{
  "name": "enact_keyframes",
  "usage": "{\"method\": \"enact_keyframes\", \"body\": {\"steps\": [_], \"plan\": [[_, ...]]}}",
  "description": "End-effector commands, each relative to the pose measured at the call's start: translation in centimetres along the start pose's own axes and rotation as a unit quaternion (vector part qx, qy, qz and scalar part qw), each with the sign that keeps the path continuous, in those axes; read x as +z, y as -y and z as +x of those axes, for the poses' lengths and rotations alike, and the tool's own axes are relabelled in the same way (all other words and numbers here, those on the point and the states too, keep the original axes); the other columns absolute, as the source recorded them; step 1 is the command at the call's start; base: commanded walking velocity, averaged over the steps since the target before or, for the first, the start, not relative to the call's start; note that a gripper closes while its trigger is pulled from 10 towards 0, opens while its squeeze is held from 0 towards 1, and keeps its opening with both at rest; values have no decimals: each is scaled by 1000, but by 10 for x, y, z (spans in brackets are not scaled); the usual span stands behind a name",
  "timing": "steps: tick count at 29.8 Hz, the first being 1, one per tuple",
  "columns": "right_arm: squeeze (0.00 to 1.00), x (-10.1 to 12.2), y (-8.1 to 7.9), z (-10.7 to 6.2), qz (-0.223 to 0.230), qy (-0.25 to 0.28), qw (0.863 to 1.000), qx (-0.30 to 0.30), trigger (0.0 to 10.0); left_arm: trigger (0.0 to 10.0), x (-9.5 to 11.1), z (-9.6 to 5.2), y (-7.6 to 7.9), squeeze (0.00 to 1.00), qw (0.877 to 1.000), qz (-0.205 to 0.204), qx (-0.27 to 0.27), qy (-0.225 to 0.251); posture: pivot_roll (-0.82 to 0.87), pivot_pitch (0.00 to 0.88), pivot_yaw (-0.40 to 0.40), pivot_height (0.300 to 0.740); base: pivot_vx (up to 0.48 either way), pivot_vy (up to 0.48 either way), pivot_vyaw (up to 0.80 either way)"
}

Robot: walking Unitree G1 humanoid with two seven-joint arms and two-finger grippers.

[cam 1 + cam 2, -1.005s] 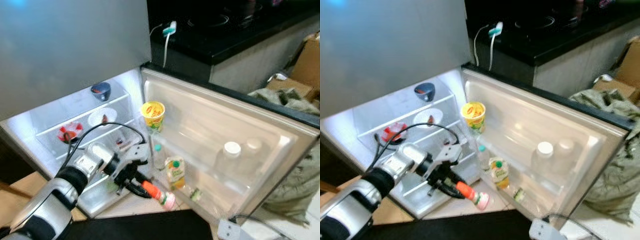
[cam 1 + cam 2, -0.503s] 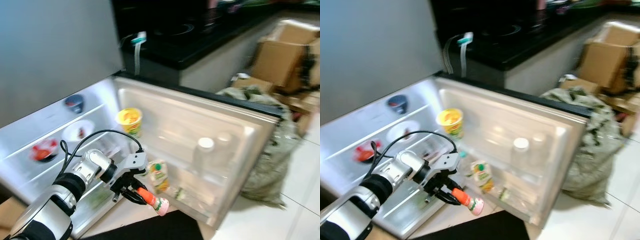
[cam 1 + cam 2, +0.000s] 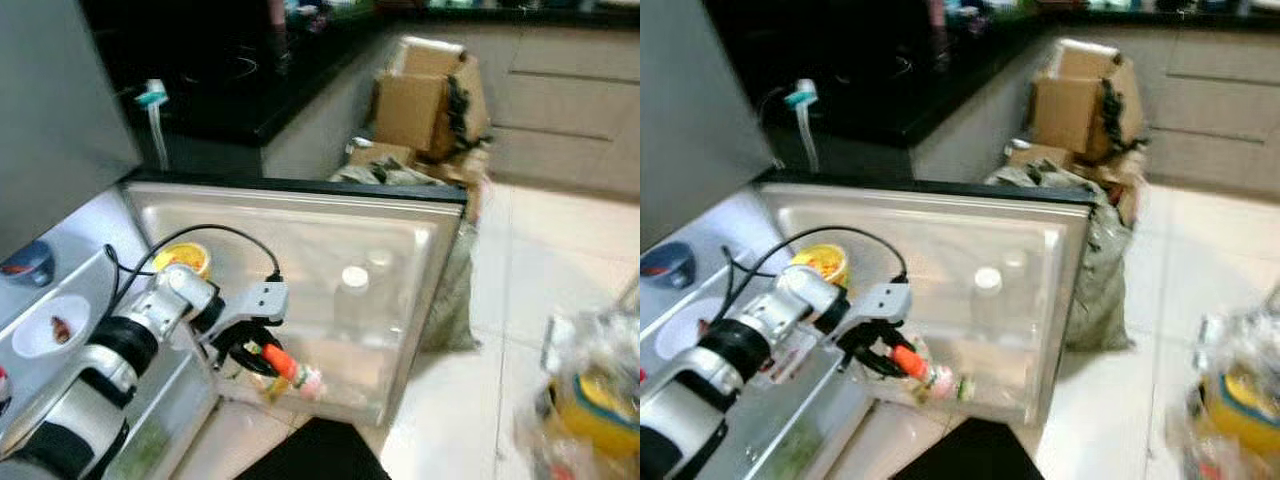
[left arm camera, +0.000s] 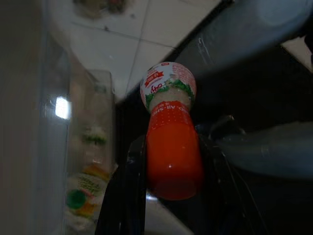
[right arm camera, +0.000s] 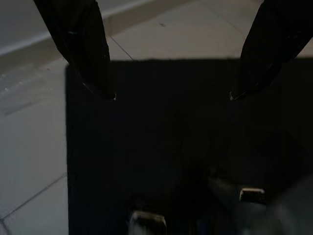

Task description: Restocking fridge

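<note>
Here we log left gripper point(image 3: 262, 357): fingers clamped on orange-capped bottle point(image 3: 285, 368), held low before open fridge door point(image 3: 400, 250), near door's bottom shelf. White-capped bottle point(image 3: 352, 300) stands in door; yellow cup point(image 3: 181, 262) just behind arm. Right gripper point(image 5: 171, 93): fingers apart, above robot's own black base. Cardboard boxes point(image 3: 430, 95) piled together, beyond door.

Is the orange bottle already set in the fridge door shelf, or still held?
Still held. The left gripper is closed around the orange bottle, which lies tipped sideways in front of the fridge door, just above its bottom shelf, not standing in it.
</note>
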State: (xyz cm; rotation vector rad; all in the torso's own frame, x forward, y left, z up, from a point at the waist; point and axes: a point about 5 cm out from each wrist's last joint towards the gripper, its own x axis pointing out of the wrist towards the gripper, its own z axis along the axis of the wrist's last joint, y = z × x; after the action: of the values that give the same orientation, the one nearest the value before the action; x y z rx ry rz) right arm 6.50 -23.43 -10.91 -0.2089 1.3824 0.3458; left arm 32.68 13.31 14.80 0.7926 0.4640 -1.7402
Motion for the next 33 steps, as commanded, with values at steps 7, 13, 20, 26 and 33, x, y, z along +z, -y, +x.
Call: {"method": "enact_keyframes", "body": {"steps": [7,13,20,26,33], "plan": [[0,6,-2,1,-4,14,1000,5,10000,10000,-11,-12,8,0,999,1,14,-32,-212,61,115,740,0,0,0],[0,7,-5,2,-12,15,1000,13,10000,10000,-4,-3,15,0,1000,10,-11,-6,-207,56,114,740,122,-423,0],[0,7,-5,3,-16,15,1000,16,10000,10000,4,-1,19,0,999,6,-26,20,-209,52,113,740,114,-111,0],[0,7,-5,2,-19,15,1000,18,10000,10000,16,-14,20,0,998,15,-30,45,-210,48,113,740,0,0,0],[0,7,-5,2,-21,15,999,20,10000,10000,28,-26,20,0,997,31,-18,62,-209,49,113,740,0,0,0]]}}
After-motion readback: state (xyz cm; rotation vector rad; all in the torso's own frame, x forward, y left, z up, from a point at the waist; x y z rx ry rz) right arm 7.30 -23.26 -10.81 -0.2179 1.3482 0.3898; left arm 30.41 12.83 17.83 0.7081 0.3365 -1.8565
